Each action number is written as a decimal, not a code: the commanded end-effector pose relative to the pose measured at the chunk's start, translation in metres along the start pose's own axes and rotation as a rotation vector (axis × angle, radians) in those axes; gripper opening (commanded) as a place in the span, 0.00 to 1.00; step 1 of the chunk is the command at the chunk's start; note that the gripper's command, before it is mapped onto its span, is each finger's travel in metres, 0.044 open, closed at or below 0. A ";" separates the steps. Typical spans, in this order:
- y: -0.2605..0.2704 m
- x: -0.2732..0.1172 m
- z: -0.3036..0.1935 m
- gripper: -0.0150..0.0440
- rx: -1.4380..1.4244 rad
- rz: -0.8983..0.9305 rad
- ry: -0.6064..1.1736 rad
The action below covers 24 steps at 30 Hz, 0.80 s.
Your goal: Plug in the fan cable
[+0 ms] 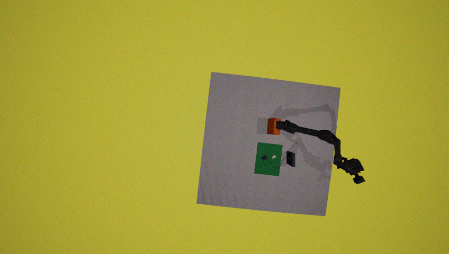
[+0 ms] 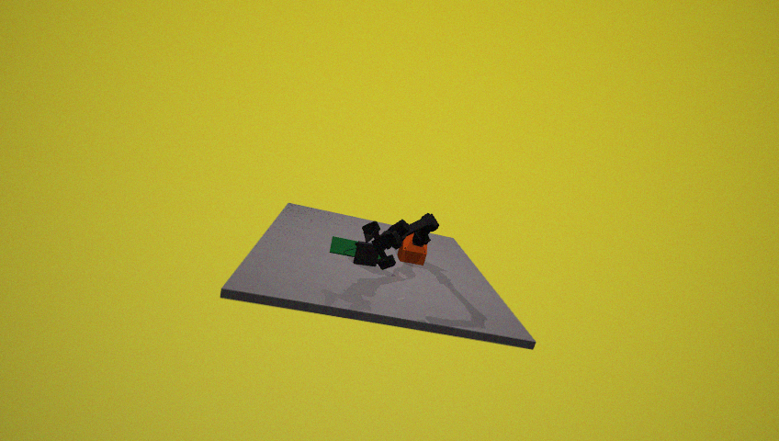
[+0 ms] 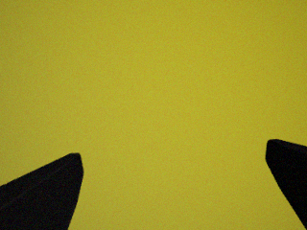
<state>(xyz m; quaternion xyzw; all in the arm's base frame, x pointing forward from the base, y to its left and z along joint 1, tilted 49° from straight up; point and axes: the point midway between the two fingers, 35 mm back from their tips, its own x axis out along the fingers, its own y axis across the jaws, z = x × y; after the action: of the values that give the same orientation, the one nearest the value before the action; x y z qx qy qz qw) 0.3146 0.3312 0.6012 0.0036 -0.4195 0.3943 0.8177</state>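
Cable (image 1: 277, 167) (image 2: 348, 249): runs from dark plug (image 1: 264, 157) over green board (image 1: 267, 168) (image 2: 341, 245) to fan (image 1: 290, 159) (image 2: 366, 254).
Plug: apart from white piece (image 1: 274, 156).
Gripper (image 1: 360, 174) (image 2: 378, 245) (image 3: 176, 157): open, well apart from board.

Black fan (image 1: 290, 159) stands beside green board (image 1: 267, 166) (image 2: 341, 245).

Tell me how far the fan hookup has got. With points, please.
Nothing looks finished. The green board (image 1: 261, 168) (image 2: 341, 245) is laid out, and the black fan (image 1: 290, 159) stands beside it, its cable (image 1: 272, 164) reaching over the board. Nothing is in hand: the gripper (image 3: 176, 157) is open, well away from the board. Left, it seems: gripping the plug, seating it fully on the header, then letting go and backing off.
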 end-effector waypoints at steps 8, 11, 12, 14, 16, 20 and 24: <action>-0.010 -0.010 -0.043 0.82 -0.114 0.015 0.118; -0.022 -0.028 -0.093 0.69 -0.241 0.046 0.257; -0.025 -0.033 -0.103 0.64 -0.267 0.054 0.287; -0.033 -0.045 -0.128 0.61 -0.328 0.077 0.358; -0.041 -0.061 -0.155 0.61 -0.393 0.107 0.437; -0.060 -0.102 -0.209 0.61 -0.515 0.187 0.601; -0.078 -0.152 -0.257 0.61 -0.616 0.288 0.758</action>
<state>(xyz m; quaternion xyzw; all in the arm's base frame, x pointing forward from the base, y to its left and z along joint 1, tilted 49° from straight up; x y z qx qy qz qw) 0.4683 0.2880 0.4054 -0.3751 -0.2352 0.3284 0.8344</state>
